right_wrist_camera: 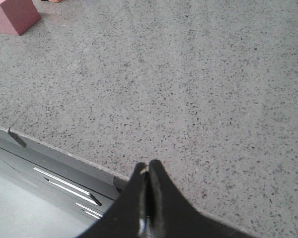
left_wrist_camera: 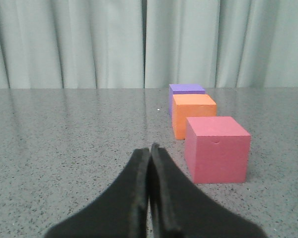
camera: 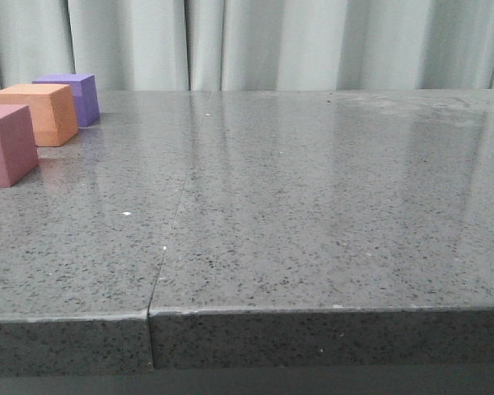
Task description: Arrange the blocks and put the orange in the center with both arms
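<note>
Three cubes stand in a close row at the table's far left: a purple cube (camera: 74, 97) farthest back, the orange cube (camera: 43, 113) in the middle, a pink-red cube (camera: 6, 144) nearest. The left wrist view shows the same row: purple cube (left_wrist_camera: 185, 89), orange cube (left_wrist_camera: 192, 115), pink-red cube (left_wrist_camera: 217, 148). My left gripper (left_wrist_camera: 149, 148) is shut and empty, low over the table, a little short of and beside the pink-red cube. My right gripper (right_wrist_camera: 148, 166) is shut and empty over the table's front edge. The pink-red cube (right_wrist_camera: 12, 16) shows far off in the right wrist view. Neither gripper shows in the front view.
The grey speckled table (camera: 313, 206) has a seam (camera: 174, 222) running front to back left of centre. Its front edge (camera: 313, 311) drops off near me. Grey curtains (camera: 272, 41) hang behind the table. Metal frame parts (right_wrist_camera: 54, 181) lie below the edge.
</note>
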